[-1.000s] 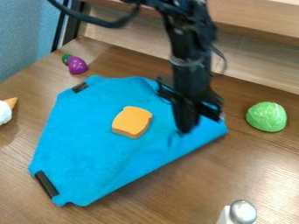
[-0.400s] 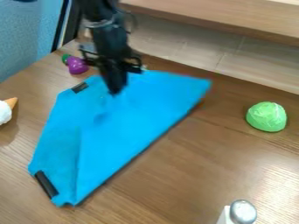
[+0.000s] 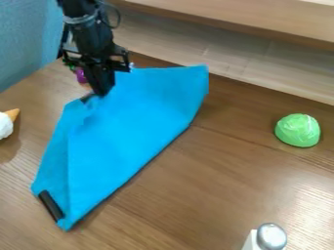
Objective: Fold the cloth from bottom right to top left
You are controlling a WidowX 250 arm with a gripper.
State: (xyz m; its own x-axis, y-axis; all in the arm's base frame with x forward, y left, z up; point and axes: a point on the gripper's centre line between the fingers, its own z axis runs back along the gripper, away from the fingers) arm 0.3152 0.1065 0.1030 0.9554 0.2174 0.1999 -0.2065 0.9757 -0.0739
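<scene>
The black gripper [image 3: 102,92] hangs at the upper left, its tips low on the blue cloth's upper-left corner. It is shut on the cloth [image 3: 127,136], whose fabric bunches at the tips. Folded over itself, the cloth stretches from the upper middle down to a narrow end at the lower left. A black clip [image 3: 51,204] sits on its lower-left edge, and another black clip [image 3: 87,97] shows beside the gripper's tips. The orange bread-shaped toy is hidden, apparently under the folded layer.
Partly behind the gripper is a purple toy [image 3: 81,75]. A white and orange cone toy [image 3: 7,123] lies at the left edge, a green ball-like toy [image 3: 298,130] at the right, and a silver-topped shaker [image 3: 270,237] at the bottom right. A wooden ledge [image 3: 261,63] runs behind.
The gripper has moved left across the cloth to its upper-left corner, drawing the held part along. The cloth's right side has swung up and left, covering the orange toy.
</scene>
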